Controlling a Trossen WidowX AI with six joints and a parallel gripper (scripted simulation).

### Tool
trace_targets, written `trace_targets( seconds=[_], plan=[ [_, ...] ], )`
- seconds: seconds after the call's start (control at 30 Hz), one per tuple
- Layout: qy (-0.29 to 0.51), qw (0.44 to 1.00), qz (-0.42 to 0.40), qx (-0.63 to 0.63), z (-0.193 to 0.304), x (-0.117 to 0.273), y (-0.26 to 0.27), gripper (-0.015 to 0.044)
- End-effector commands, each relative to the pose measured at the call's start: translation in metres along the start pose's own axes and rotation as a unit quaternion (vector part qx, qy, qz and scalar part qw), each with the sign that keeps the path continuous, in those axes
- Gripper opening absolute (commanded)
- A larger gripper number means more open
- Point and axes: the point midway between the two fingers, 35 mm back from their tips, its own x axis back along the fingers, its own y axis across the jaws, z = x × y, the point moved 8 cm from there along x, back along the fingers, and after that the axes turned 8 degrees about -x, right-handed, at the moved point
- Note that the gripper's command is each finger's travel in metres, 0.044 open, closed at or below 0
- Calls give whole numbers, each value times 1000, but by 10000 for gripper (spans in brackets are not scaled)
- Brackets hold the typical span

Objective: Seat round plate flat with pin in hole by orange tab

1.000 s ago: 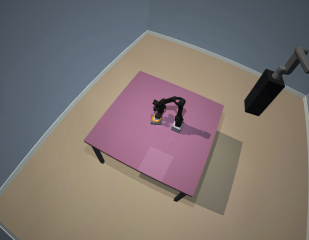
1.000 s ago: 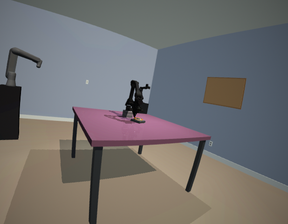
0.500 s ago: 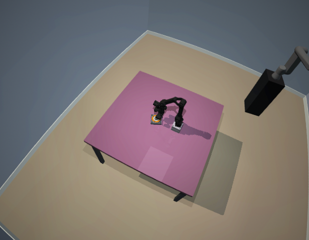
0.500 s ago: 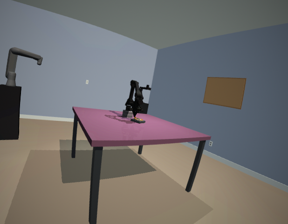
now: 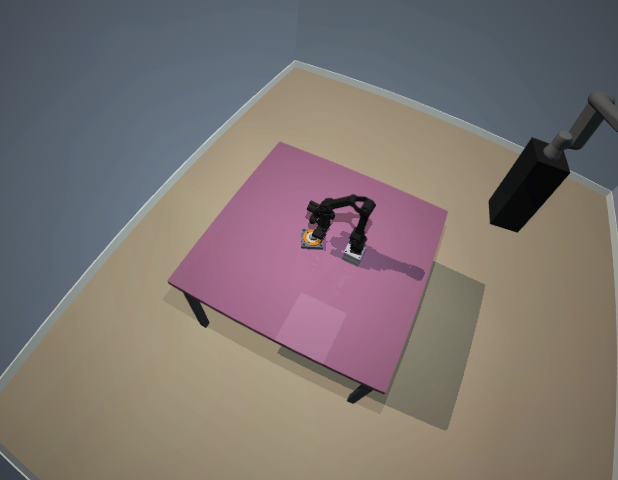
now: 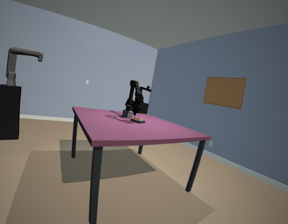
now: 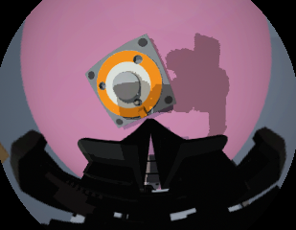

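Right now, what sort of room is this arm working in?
Probably a bare lab or test room, not a home. A square pink-topped table on dark legs stands alone, a brown corkboard hangs on the blue wall, and a second grey arm on a black pedestal stands apart.

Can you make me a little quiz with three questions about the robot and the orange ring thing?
1. True or false: the claw is wide open.
2. What colour is the table top? A) green B) pink-purple C) white
3. Fill in: in the wrist view, the round plate sits on a grey square ____ with a bolt at each corner.

Key:
1. False. Its fingers are shut together with nothing between them, and their tips point at the plate's near edge by the orange tab.
2. B
3. base
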Motion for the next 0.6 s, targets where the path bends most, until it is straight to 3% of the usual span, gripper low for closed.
trace_targets(
  seconds=[0.0, 0.57],
  plan=[
    [-10, 1000, -2, -2, 1, 23, 0, 0],
    [-8, 1000, 0, -2, 1, 21, -1, 0]
  ],
)
